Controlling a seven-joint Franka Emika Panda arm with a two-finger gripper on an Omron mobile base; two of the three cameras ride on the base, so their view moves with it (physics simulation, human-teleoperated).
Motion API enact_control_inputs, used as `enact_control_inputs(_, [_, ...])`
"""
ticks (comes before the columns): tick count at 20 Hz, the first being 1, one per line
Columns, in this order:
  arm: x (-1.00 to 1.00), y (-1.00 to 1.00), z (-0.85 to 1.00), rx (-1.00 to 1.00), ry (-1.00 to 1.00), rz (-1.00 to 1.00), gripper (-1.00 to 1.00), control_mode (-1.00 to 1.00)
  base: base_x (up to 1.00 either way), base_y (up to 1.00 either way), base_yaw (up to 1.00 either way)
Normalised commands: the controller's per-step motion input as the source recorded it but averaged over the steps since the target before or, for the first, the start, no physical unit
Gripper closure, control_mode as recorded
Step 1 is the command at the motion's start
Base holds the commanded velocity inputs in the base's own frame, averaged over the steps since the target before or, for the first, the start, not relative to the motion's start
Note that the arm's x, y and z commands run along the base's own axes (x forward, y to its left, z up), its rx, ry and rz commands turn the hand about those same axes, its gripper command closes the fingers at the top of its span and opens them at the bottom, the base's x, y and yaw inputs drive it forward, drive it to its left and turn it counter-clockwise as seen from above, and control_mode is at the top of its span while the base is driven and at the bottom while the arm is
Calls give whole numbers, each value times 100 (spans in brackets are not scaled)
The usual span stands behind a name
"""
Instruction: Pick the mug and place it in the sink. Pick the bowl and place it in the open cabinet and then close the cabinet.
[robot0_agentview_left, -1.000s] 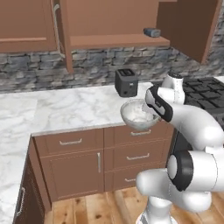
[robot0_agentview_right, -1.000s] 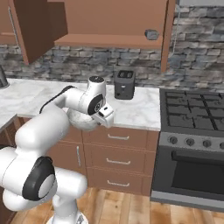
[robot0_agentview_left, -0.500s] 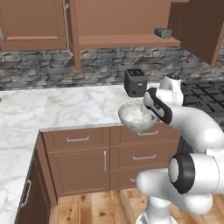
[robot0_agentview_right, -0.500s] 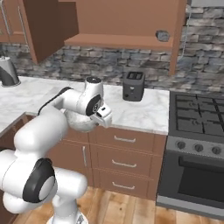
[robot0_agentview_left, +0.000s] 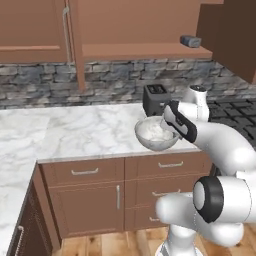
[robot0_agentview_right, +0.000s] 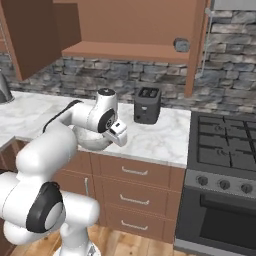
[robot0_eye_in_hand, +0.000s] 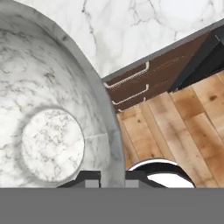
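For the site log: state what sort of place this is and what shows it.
A home-style kitchen, rendered. Signs: a marble counter over wooden drawers, a gas stove beside it, and an open wall cabinet above a stone backsplash. A dark toaster stands on the counter.

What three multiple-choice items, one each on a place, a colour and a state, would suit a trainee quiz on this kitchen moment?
1. Where is the bowl?
A. On the shelf
B. Held above the counter edge
C. On the stove

2. What colour is the toaster?
A. Black
B. Yellow
C. White

3. How is the gripper?
A. Wide open
B. Shut on nothing
C. Shut on the bowl's rim

Answers: 1 B, both base views show it raised at the counter front; 2 A, a dark box against the stone wall; 3 C, the hand view shows fingertips either side of the rim.
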Motion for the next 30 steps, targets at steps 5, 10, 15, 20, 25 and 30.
enact_control_inputs(5, [0,0,0,0,0,0,100,100,63,-1,1])
enact_control_inputs(10, [0,0,0,0,0,0,100,100,50,0,0])
enact_control_inputs(15, [0,0,0,0,0,0,100,100,48,-2,0])
enact_control_inputs(20, [0,0,0,0,0,0,100,100,29,-2,0])
enact_control_inputs(25, [0,0,0,0,0,0,100,100,33,0,0])
enact_control_inputs(30, [0,0,0,0,0,0,100,100,30,0,0])
